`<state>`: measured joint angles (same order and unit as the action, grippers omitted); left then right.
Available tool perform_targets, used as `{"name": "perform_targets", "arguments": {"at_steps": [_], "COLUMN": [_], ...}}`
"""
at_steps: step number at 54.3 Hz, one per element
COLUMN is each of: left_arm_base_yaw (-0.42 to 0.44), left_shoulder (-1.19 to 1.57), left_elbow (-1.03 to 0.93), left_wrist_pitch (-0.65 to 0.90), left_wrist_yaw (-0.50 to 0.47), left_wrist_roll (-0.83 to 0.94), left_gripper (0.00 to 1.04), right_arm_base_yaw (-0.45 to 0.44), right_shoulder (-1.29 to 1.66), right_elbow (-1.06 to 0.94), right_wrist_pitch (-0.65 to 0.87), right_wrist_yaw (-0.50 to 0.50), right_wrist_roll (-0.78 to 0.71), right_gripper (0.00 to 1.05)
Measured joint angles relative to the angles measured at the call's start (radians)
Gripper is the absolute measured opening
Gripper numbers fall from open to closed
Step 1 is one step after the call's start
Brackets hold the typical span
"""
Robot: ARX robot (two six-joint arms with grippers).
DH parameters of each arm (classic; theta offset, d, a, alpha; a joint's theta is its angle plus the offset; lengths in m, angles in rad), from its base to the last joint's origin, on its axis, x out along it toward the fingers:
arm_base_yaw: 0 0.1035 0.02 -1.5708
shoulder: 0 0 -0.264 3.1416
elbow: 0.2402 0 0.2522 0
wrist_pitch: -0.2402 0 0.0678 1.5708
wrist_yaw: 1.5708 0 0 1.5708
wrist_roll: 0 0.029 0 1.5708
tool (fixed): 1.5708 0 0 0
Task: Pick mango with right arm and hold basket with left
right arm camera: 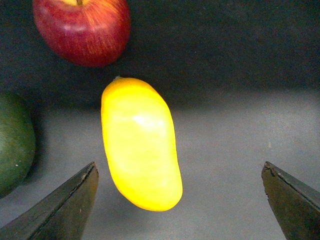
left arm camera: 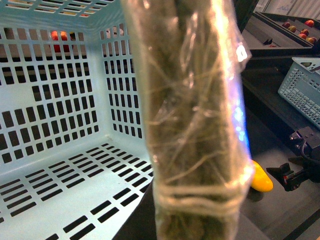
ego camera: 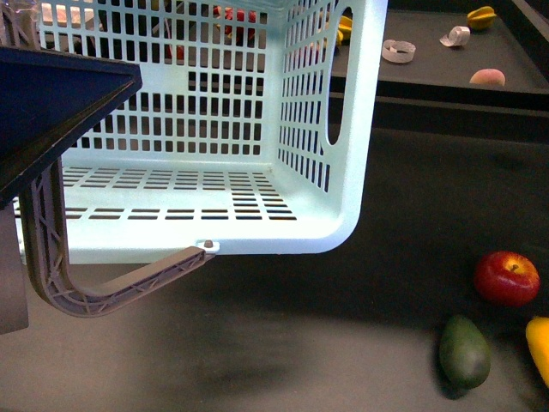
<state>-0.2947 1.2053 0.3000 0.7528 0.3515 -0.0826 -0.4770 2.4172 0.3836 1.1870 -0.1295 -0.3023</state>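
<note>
The pale turquoise basket (ego camera: 360,129) fills the upper left of the front view, lifted off the table, with its grey-brown handle (ego camera: 129,287) hanging below the front rim. In the left wrist view the basket's slotted wall (left arm camera: 50,100) sits behind a film-wrapped finger (left arm camera: 197,150) of my left gripper, which is shut on the basket. The yellow mango (right arm camera: 140,145) lies on the dark table. My right gripper (right arm camera: 180,172) hovers open above it, the mango nearer one fingertip than the other. The mango (ego camera: 540,343) shows at the front view's right edge, and again as the mango (left arm camera: 261,179) beside the black right gripper (left arm camera: 295,172).
A red apple (ego camera: 506,277) and a dark green fruit (ego camera: 464,350) lie close beside the mango. A raised back shelf holds a peach (ego camera: 486,77), a yellow fruit (ego camera: 481,15) and a tape roll (ego camera: 398,51). A grey-blue crate (left arm camera: 305,85) stands further off.
</note>
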Motion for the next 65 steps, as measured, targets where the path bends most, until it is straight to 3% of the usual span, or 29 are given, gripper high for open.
{"name": "perform_targets", "arguments": {"at_steps": [65], "left_arm_base_yaw": [0.000], "left_shoulder": [0.000], "left_elbow": [0.000], "left_wrist_pitch": [0.000], "left_wrist_yaw": [0.000], "left_wrist_roll": [0.000], "left_gripper": [0.08], "right_arm_base_yaw": [0.045], "right_shoulder": [0.296], "right_elbow": [0.281], "right_wrist_pitch": [-0.060], "right_wrist_yaw": [0.065], "right_wrist_roll": [0.105], "right_gripper": [0.97]}}
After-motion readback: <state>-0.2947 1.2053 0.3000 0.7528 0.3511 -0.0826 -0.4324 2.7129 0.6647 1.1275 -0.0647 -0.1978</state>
